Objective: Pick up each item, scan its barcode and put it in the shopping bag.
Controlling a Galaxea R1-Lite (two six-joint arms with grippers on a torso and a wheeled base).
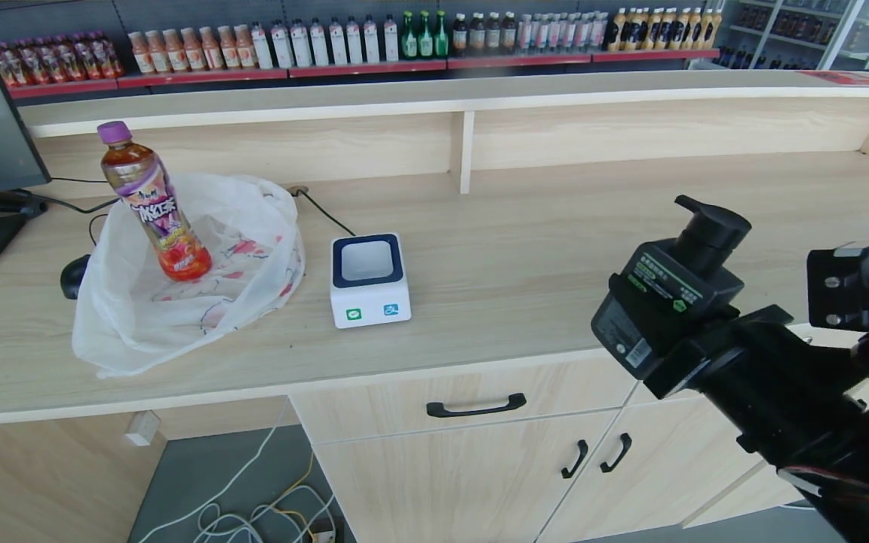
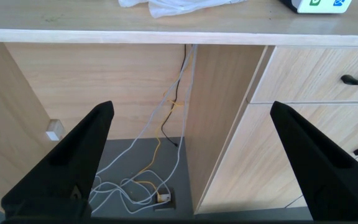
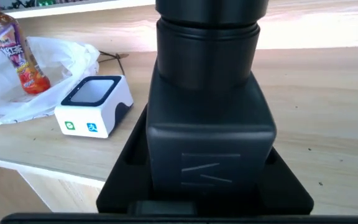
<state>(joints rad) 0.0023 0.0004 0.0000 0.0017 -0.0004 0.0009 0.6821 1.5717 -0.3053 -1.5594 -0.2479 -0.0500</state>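
Right gripper (image 1: 695,343) is clamped on the boxy black plastic pump-top bottle (image 1: 668,294), held up in the air well right of the white cube scanner with the dark-framed window (image 1: 369,277). Left gripper (image 2: 191,109) hangs spread wide below the counter. My worry is that the purple-capped tea bottle (image 1: 155,204) standing in the floppy white plastic shopping bag (image 1: 133,324) gets knocked over at drop-off, or the barcode misses the window. Can't see the pads behind the bottle.
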